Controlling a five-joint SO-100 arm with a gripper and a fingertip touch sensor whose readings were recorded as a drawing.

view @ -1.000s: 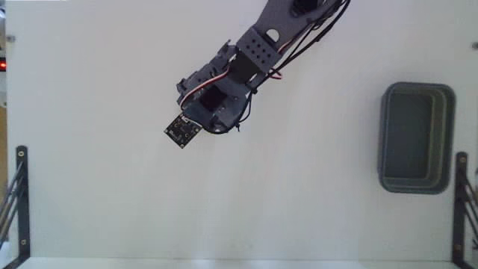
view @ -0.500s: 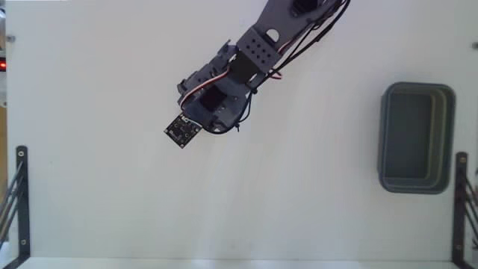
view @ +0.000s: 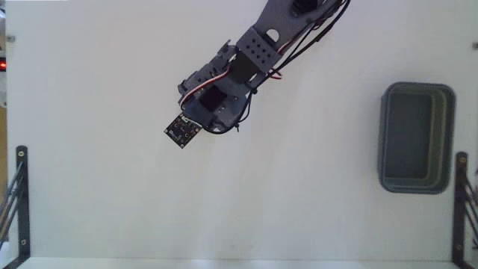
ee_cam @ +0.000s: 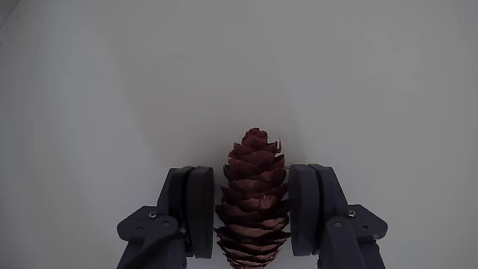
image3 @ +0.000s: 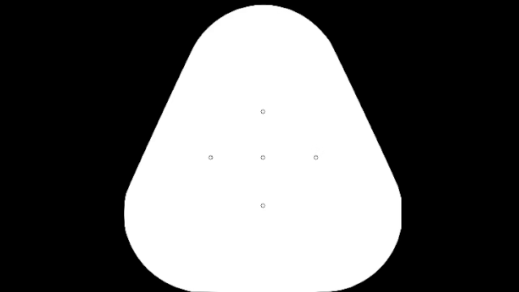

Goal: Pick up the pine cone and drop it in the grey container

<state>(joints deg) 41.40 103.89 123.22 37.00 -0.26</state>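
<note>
Wrist view: the dark grey two-finger claw (ee_cam: 252, 205) is closed on the small reddish-brown, rough-scaled pine cone (ee_cam: 254, 194), one finger pad (ee_cam: 196, 211) against each flank, the cone's tip projecting beyond the pads over the plain white counter (ee_cam: 112, 90). Fixed view: the claw (view: 213, 123) sits left of centre, the cone hidden beneath the arm, so contact with the counter cannot be judged. The dull blue-grey rectangular plastic container (view: 417, 137) lies well apart at the right edge.
</note>
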